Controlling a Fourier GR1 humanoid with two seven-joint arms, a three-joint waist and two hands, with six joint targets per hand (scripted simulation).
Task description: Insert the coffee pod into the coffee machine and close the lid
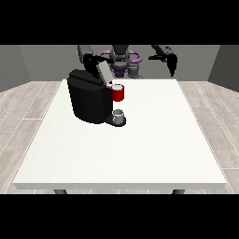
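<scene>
A black coffee machine [88, 100] stands on the left half of the white table [140, 149]. Its grey lid [104, 73] is raised and tilted back. Below the lid, at the machine's front, sits the red pod holder [118, 93], with something small and pale at its top rim; I cannot tell whether that is the pod. A small grey cup [119, 116] rests on the machine's base. The hand at the view's left [90, 60] is at the upper back edge of the lid. The hand at the view's right [172, 64] hangs above the table's far right edge, fingers relaxed and pointing down, holding nothing.
The robot's torso [122, 60] is behind the table's far edge. The machine's tall body stands between the hand at the view's left and the near part of the table. A wooden floor surrounds the table.
</scene>
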